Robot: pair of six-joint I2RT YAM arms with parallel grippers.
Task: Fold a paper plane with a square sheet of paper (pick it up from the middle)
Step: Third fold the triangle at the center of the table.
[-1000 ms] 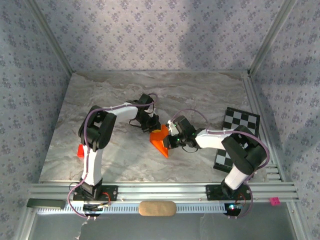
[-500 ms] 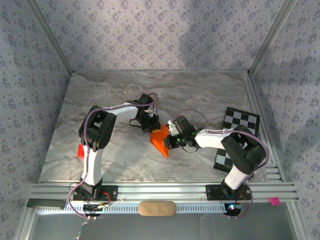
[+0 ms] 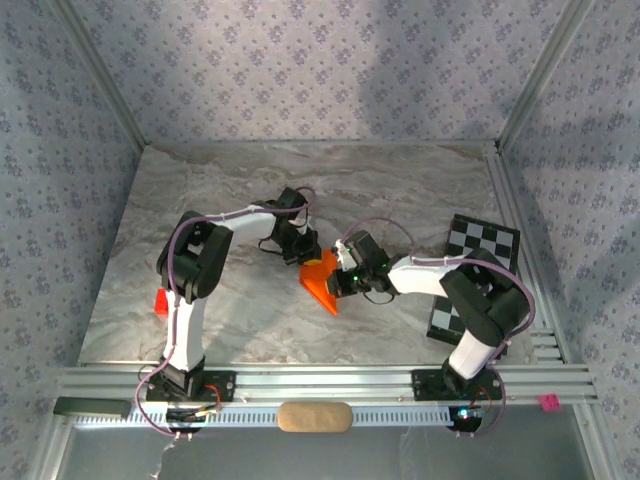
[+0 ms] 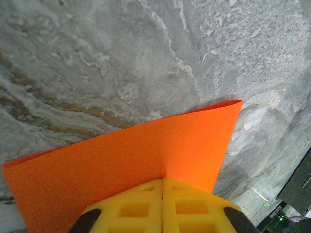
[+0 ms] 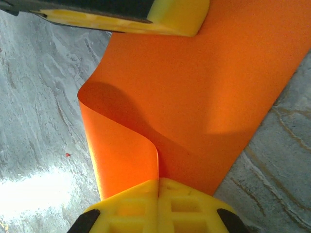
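The square sheet of paper [image 3: 320,282] is bright orange and bent, held just above the marble table [image 3: 240,190] between both grippers. My left gripper [image 3: 303,253] is shut on its far edge; in the left wrist view the yellow fingertips [image 4: 146,204] of the left gripper [image 4: 163,180] pinch the sheet [image 4: 121,155]. My right gripper [image 3: 341,281] is shut on the near-right edge. In the right wrist view the right gripper [image 5: 159,181] clamps a curled-over flap of the sheet [image 5: 204,82], with the left finger [image 5: 146,17] at the top. The paper plane is out of view.
A black-and-white checkerboard card [image 3: 482,252] lies at the right under the right arm. A small red object [image 3: 160,301] sits near the left table edge. A small pink object [image 3: 548,402] and a tan pad [image 3: 314,416] rest on the front rail. Patterned walls enclose the table.
The right wrist has dipped slightly. Both grips and the left arm look unchanged.
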